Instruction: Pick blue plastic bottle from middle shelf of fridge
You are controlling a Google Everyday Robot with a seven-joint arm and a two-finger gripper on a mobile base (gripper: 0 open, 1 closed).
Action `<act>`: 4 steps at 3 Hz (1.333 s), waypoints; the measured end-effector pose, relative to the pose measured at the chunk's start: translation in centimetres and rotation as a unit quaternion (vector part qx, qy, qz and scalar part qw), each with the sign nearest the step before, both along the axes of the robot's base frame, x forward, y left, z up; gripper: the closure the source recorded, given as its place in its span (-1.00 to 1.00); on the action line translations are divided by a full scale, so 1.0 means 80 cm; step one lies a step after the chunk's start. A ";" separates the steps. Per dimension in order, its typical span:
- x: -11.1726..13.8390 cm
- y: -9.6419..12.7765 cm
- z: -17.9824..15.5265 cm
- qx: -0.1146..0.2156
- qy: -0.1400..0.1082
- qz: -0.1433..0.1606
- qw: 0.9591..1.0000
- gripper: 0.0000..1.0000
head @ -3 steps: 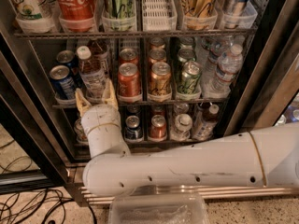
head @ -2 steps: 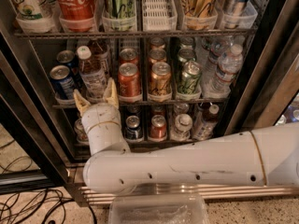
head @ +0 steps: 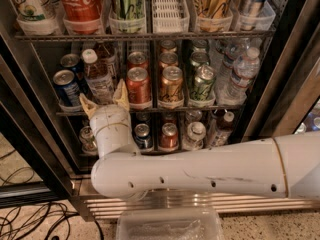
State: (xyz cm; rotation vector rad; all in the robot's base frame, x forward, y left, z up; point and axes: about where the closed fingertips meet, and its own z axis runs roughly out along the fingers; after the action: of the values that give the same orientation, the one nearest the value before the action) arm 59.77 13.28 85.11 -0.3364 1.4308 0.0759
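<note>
The blue plastic bottle [head: 98, 78] stands with its white cap up in the left part of the middle shelf [head: 165, 108] of the fridge [head: 35, 144], between blue cans [head: 66, 86] and a red can [head: 137, 86]. My gripper [head: 104, 98] is at the shelf's front rail, just below and in front of the bottle. Its two tan fingertips [head: 121, 91] are spread open on either side of the bottle's base and hold nothing. My white arm [head: 200, 166] reaches in from the right and hides part of the lower shelf.
Tall cans, one a red Coca-Cola [head: 80, 1], fill the upper rack. Clear water bottles [head: 243, 71] stand at the middle shelf's right. Cans and bottles sit on the lower shelf [head: 170, 136]. Cables [head: 25, 219] lie on the floor at left. A clear plastic bin [head: 170, 226] is at the bottom.
The gripper has edged very slightly up and toward the bottle. Its fingers stay spread and the bottle has not moved.
</note>
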 end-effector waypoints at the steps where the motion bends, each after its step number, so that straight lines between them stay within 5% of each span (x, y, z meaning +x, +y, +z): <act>1: 0.007 0.002 -0.002 -0.004 0.008 0.004 1.000 -0.30; 3: 0.024 0.012 -0.010 -0.009 0.023 0.015 1.000 -0.28; 4: 0.026 0.013 -0.009 -0.010 0.023 0.015 1.000 0.10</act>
State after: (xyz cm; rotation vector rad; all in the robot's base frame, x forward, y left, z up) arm 61.88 14.29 84.35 -0.3745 1.4733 0.0957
